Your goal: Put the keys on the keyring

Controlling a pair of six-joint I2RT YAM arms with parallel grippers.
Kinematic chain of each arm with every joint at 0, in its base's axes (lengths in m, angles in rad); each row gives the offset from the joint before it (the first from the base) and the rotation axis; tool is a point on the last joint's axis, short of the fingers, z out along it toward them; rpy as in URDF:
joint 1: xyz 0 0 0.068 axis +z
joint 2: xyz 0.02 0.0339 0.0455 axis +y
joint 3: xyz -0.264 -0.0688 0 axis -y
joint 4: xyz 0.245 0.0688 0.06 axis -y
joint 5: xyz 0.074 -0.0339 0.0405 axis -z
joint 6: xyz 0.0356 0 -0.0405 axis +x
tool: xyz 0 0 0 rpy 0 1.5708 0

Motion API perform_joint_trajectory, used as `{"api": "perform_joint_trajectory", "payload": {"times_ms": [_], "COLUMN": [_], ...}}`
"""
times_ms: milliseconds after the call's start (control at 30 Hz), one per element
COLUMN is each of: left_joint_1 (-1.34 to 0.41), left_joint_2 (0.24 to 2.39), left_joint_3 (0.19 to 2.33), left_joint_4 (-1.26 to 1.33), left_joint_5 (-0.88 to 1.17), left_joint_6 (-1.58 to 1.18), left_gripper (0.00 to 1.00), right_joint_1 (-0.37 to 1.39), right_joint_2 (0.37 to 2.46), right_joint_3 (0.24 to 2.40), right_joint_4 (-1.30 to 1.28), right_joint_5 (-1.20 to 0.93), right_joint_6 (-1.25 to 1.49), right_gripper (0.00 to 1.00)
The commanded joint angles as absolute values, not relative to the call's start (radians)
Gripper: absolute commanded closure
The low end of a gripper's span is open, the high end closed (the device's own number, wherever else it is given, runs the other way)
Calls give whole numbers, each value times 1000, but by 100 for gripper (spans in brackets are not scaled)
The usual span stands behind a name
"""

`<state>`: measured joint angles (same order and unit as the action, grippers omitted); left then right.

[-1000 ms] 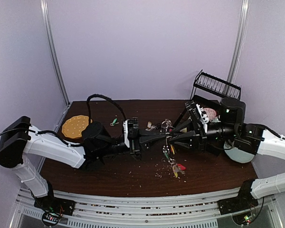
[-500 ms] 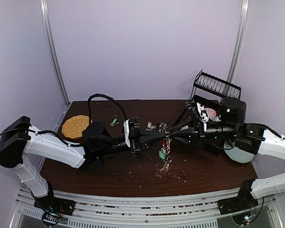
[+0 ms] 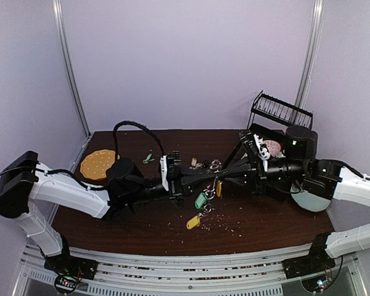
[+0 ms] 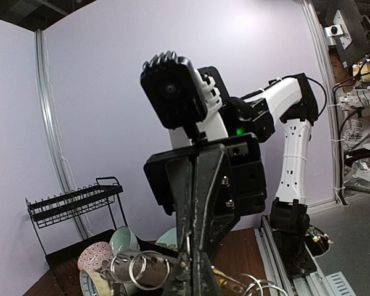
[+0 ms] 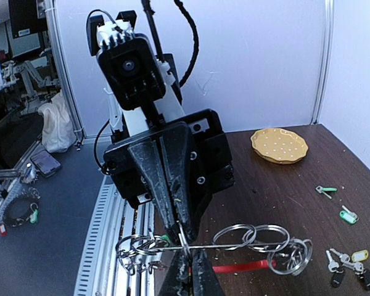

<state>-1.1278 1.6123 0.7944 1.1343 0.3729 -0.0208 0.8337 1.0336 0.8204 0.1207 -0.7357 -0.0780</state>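
Observation:
My two grippers meet tip to tip above the table's middle. In the right wrist view a thin silver wire of the keyring point(image 5: 234, 246) runs across with several split rings on it, and its red arc point(image 5: 237, 267) lies just below. My right gripper point(image 5: 190, 271) is shut on that wire, and my left gripper point(image 3: 205, 179) is shut on it from the other side. Keys hang under the tips on a green tag point(image 3: 200, 200) and a yellow tag point(image 3: 193, 222). Split rings point(image 4: 135, 268) show beside my left gripper point(image 4: 194, 274).
A yellow plate point(image 3: 98, 164) lies at the far left. A green-tagged key point(image 3: 148, 158) and a small key bunch point(image 3: 197, 164) lie on the table behind the grippers. A black dish rack point(image 3: 281, 111) and bowls point(image 4: 120, 240) stand at the far right.
My right gripper has closed onto the wire. The hanging keys and tags have swung from below right of the tips to below left.

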Motion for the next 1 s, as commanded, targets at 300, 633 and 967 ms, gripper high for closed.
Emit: {"api": "perform_joint_trajectory", "payload": {"times_ms": [300,633,967], "left_joint_1": [-1113,-1111,-1111], "left_joint_2": [1525,1504,1534], "left_joint_3": [823,1064,1082], "left_joint_4": [879,252,233], "left_joint_5": [353,280,330], "left_joint_6": [19,167,178], "left_gripper": [66,73,80], "right_joint_1": [841,1006,1062], "right_joint_2": [1015,1187,1175], "right_joint_3": [995,1252,1266], "right_joint_4": [-230,-714,-646], "right_joint_5": [-561,-103,-126], "right_joint_6": [-238,-368,-387], "right_gripper": [100,100,100]}}
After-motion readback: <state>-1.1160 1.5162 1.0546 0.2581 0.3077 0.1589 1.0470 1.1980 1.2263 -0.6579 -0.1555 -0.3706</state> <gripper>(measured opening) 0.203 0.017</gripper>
